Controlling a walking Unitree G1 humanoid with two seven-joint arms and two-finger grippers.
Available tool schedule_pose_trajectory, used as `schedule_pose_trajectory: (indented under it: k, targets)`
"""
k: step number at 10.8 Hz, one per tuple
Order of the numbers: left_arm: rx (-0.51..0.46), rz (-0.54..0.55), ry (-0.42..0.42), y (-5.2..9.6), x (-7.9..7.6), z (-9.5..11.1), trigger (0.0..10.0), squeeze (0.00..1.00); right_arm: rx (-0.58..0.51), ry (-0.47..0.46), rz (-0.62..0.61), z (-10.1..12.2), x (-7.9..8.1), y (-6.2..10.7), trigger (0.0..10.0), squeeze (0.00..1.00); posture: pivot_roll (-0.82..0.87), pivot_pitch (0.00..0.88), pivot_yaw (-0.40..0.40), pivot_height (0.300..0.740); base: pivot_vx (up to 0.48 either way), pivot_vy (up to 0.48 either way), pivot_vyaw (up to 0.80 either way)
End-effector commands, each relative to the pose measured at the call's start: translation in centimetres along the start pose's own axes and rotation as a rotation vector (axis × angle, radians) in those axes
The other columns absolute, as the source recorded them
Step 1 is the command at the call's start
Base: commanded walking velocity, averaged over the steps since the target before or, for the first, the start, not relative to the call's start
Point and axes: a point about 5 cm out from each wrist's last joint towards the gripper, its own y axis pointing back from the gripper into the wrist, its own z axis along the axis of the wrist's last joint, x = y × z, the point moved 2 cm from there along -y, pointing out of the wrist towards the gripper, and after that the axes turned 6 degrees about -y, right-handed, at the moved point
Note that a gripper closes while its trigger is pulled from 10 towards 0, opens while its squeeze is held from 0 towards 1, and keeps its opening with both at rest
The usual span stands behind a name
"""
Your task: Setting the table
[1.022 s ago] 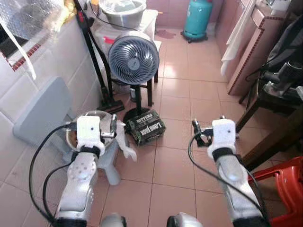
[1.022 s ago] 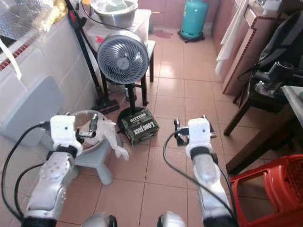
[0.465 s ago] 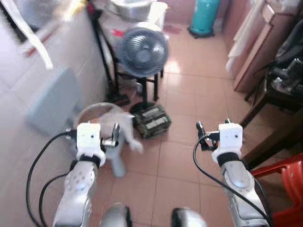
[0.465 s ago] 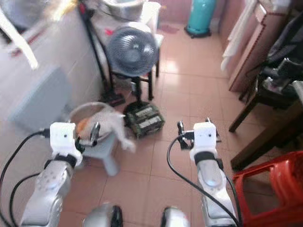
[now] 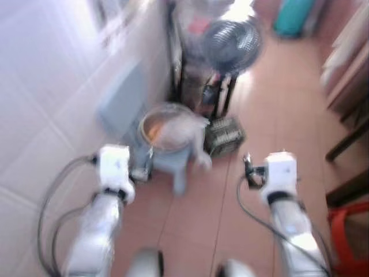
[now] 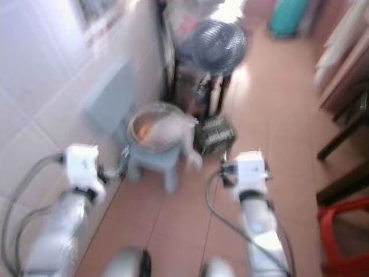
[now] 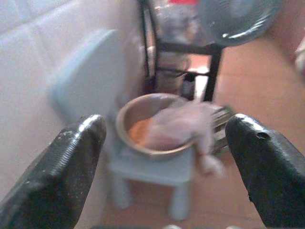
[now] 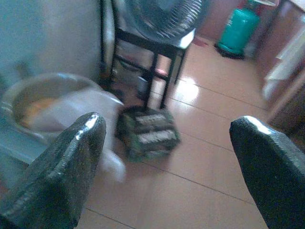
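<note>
Heavy motion blur smears every view, bright daylight glaring off the floor tiles (image 5: pixel 242 86) by the fan (image 5: pixel 230 41).

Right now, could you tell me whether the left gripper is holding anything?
No, the left gripper is open, its jaws spread wide, with the metal bowl on the stool beyond them.

A small pale blue stool (image 7: pixel 152 167) stands on the terracotta tiled floor (image 5: pixel 271 133), a metal bowl (image 7: pixel 143 114) on it; just beside the stool lies a dark carton (image 8: pixel 147 133).
</note>
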Motion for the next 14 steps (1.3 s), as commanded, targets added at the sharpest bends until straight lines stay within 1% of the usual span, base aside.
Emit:
schedule_pose_trajectory:
  k: [1, 2, 3, 4, 5, 8, 10, 14]
  targets:
    - [-0.015, -0.002, 0.001, 0.1, 0.0, 0.5, 10.0, 0.0, -0.004, 0.0, -0.037, 0.4, -0.8, 0.1, 10.0, 0.0, 0.0, 0.176, 0.024, 0.74, 0.0, 0.0, 0.0]
    - [-0.028, -0.03, 0.016, 0.0, -0.5, 0.8, 10.0, 0.0, -0.034, -0.02, -0.038, 1.1, -0.9, 0.2, 10.0, 0.0, 0.0, 0.174, 0.022, 0.74, 0.0, 0.0, 0.0]
    - [-0.037, -0.03, -0.024, 0.0, -0.5, 1.1, 10.0, 0.0, -0.038, -0.021, -0.042, 1.2, -1.1, 0.2, 10.0, 0.0, 0.01, 0.175, 0.018, 0.74, 0.0, 0.0, 0.0]
    - [-0.031, -0.034, 0.017, -0.1, -0.3, 1.1, 10.0, 0.0, -0.023, -0.059, -0.042, 1.3, -1.1, -0.1, 10.0, 0.0, 0.0, 0.174, 0.017, 0.74, 0.0, 0.0, -0.8]
    - [-0.032, -0.029, -0.013, -0.2, -0.2, 1.1, 10.0, 0.0, -0.029, -0.051, -0.044, 1.4, -1.1, -0.2, 10.0, 0.0, 0.01, 0.174, 0.015, 0.74, 0.0, 0.0, -0.8]
    - [-0.015, -0.046, 0.018, 0.0, -0.6, 0.9, 10.0, 0.0, -0.025, -0.054, -0.043, 1.6, -1.2, -0.5, 10.0, 0.0, 0.0, 0.185, 0.013, 0.74, 0.0, 0.0, -0.8]
    - [-0.025, -0.051, 0.032, 0.2, -0.7, 1.0, 10.0, 0.0, -0.02, -0.058, -0.045, 1.6, -1.2, -0.2, 10.0, 0.0, 0.0, 0.195, 0.013, 0.74, 0.0, 0.0, -0.8]
    - [-0.02, -0.053, 0.033, 0.4, -0.8, 1.1, 10.0, 0.0, -0.009, -0.062, -0.048, 1.4, -1.3, 0.2, 10.0, 0.0, 0.0, 0.206, 0.012, 0.74, 0.0, 0.0, -0.8]
